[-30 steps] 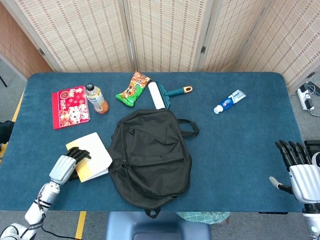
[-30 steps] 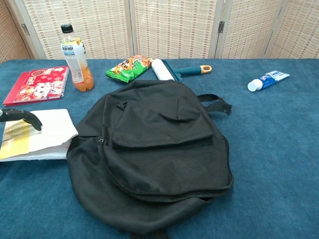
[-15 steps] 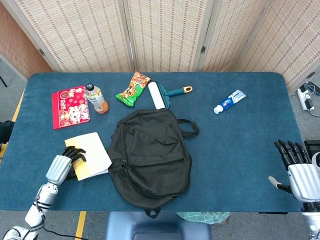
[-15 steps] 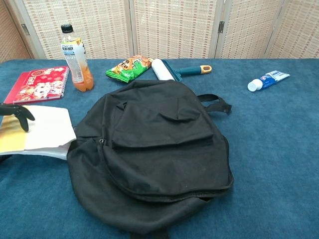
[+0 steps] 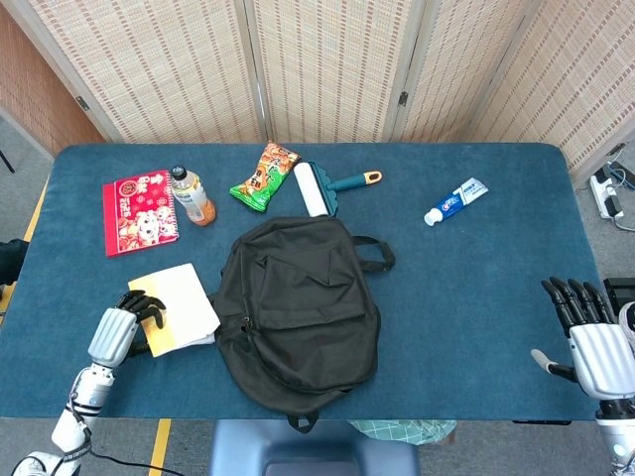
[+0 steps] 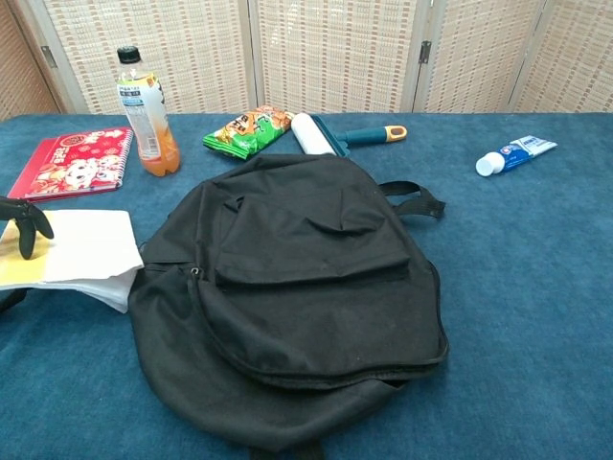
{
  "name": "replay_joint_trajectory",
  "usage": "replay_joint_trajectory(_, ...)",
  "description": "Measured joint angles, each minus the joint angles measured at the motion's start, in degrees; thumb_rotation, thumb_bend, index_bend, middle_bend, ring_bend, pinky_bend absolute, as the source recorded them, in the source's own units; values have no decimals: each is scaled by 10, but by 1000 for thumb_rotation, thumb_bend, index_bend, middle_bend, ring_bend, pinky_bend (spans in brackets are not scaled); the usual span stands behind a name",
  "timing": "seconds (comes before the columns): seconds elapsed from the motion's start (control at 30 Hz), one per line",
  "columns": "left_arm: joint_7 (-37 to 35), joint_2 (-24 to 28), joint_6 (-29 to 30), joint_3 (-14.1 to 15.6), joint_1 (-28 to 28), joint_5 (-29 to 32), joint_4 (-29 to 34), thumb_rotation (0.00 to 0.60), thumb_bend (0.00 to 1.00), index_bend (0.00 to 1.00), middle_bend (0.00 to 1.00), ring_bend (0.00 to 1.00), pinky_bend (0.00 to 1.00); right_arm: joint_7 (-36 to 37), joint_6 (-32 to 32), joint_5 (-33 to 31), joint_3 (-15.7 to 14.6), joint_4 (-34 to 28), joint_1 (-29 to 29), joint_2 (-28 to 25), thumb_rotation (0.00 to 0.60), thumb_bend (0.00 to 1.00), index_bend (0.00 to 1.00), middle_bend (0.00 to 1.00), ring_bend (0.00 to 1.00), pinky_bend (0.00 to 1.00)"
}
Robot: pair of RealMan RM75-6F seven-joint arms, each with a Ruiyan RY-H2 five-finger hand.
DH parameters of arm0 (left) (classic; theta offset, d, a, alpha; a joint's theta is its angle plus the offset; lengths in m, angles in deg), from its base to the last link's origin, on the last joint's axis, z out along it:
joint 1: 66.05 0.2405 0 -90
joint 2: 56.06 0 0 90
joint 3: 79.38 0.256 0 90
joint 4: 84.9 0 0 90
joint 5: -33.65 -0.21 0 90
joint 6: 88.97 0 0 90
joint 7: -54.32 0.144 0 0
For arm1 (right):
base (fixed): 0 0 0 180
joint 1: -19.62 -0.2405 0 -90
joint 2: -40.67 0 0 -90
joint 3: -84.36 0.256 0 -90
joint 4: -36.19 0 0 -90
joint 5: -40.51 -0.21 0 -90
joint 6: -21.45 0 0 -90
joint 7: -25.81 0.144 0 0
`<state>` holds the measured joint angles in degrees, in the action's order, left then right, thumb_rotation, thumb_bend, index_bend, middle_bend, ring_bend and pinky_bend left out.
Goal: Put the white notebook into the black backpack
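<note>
Under left hand [image 5: 124, 324] fingertips, white notebook [image 5: 185, 306], beside backpack [image 5: 296, 303]

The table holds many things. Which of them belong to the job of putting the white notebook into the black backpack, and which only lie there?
For the job: white notebook, black backpack, left hand touching the notebook.

Only lying there: red booklet, orange drink bottle, green snack bag, lint roller, toothpaste tube.

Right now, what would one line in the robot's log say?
left hand: fingers gripping white notebook | right hand: open, idle | black backpack: unzipped, flat
</note>
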<state>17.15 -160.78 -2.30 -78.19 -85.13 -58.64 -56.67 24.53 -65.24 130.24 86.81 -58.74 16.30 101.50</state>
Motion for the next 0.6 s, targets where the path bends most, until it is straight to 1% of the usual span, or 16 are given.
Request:
replay_joint_trajectory(0.1, -8, -3, 6, -1, 2, 0, -6, 600, 514, 693, 473, 390, 264, -1, -1, 2, 0, -2, -1, -1, 600, 47, 0, 103, 43, 40)
replay_joint_trajectory(0.3, -24, -5, 28, -7, 3, 3, -12, 600, 546, 709, 480, 403, 267, -6, -5, 15, -1, -6, -3, -2, 600, 49, 0, 104, 43, 40)
replay_joint_trajectory(0.33, -24, -5, 35, -9, 3, 3, -14, 600, 547, 709, 481, 405, 268, -8, -5, 18, -1, -6, -3, -2, 600, 58, 0, 103, 43, 40)
replay_joint_trajectory(0.43, -21, -3, 58, -12, 2, 1, -18, 600, 547, 707, 488, 409, 268, -11, -1, 30, -5, -9, -7, -2, 600, 135, 0, 104, 53, 40)
replay_joint_trajectory(0.47, -18, -2, 66, -14, 2, 0, -19, 600, 547, 706, 489, 411, 268, -12, 0, 35, -6, -11, -9, -1, 600, 143, 0, 106, 58, 40)
replay_joint_trajectory(0.6, -6, 6, 108, -19, -2, -5, -18, 600, 547, 706, 494, 412, 268, -4, 13, 64, -15, -21, -22, 1, 600, 145, 30, 130, 94, 113)
